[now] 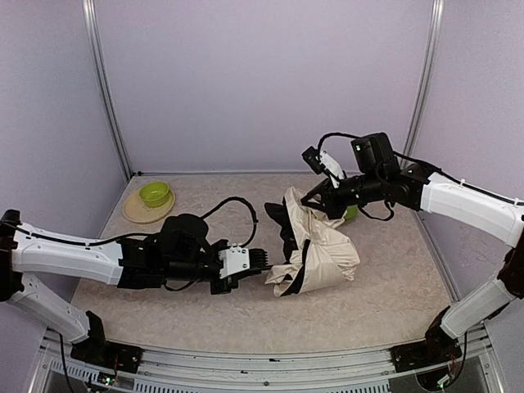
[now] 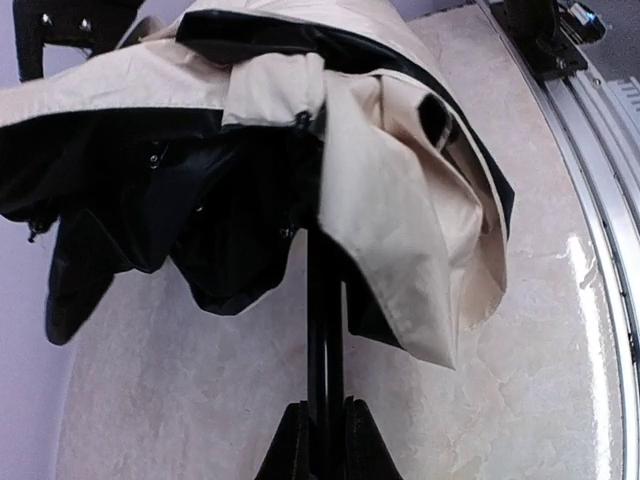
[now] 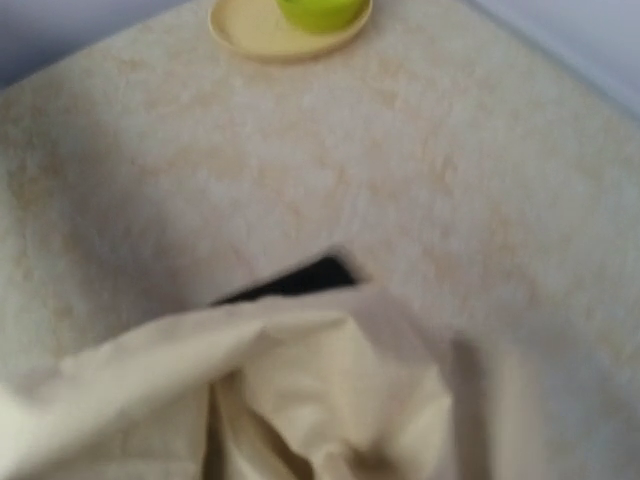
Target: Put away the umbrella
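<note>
The umbrella (image 1: pixel 321 250) is held part-collapsed above mid-table, its cream canopy (image 2: pixel 390 190) crumpled over the black underside (image 2: pixel 150 210). My left gripper (image 1: pixel 259 263) is shut on the thin black shaft (image 2: pixel 325 300), one fingertip (image 2: pixel 293 430) on each side of it. The handle is hidden. My right gripper (image 1: pixel 315 197) sits at the far upper edge of the canopy, shut and apparently pinching the raised fabric. In the right wrist view cream fabric (image 3: pixel 300 400) fills the bottom and hides the fingers.
A green bowl (image 1: pixel 154 193) sits on a pale yellow plate (image 1: pixel 141 211) at the back left, and both bowl (image 3: pixel 320 10) and plate (image 3: pixel 255 30) show in the right wrist view. Something small and green (image 1: pixel 351 213) peeks from under the right arm. Walls enclose three sides; a metal rail (image 2: pixel 590 130) runs along the front.
</note>
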You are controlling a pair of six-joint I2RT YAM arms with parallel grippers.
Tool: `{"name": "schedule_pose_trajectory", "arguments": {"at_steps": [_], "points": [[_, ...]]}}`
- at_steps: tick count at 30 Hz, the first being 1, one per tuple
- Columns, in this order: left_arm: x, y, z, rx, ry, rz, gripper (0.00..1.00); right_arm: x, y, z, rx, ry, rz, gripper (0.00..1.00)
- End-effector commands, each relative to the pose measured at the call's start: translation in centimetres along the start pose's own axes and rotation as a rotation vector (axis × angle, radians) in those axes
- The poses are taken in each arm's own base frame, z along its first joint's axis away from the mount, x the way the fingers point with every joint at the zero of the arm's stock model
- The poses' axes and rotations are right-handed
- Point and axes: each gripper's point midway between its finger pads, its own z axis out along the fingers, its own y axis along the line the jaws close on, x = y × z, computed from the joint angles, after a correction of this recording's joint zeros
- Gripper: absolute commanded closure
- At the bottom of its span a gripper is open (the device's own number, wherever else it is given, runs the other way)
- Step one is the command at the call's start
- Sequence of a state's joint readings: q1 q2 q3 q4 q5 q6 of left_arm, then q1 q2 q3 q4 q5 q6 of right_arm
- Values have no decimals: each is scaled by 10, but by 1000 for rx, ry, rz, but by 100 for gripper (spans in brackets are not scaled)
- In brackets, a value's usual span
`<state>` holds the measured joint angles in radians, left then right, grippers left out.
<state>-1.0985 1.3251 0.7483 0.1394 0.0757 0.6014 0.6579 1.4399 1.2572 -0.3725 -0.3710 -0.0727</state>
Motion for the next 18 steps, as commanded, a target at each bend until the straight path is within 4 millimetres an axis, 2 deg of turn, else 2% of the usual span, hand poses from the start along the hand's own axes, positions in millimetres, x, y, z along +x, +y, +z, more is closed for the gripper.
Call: {"name": "schedule_pose_trajectory", "arguments": {"at_steps": [1,4,9,10,13,15,16,18], "points": [[20,-14,27,107,31,-28,100,26,0,9,-29,3,62,100],[38,-29,36,162,65,-38,100,36,3,14,-49,-7,89,100],[63,-40,46,223,125,-63,98,48,8,20,-79,-20,114,100],[69,-41,49,220,146,-66,91,51,11,22,-99,-20,121,100],[79,-39,55,210,181,-77,61,53,17,26,-142,-23,144,100],[77,-32,55,194,170,-86,40,53,19,28,-163,-27,166,100],[75,-28,54,180,164,-89,32,51,22,27,-176,-33,176,100],[67,-17,50,146,145,-90,25,47,26,24,-199,-50,196,100]]}}
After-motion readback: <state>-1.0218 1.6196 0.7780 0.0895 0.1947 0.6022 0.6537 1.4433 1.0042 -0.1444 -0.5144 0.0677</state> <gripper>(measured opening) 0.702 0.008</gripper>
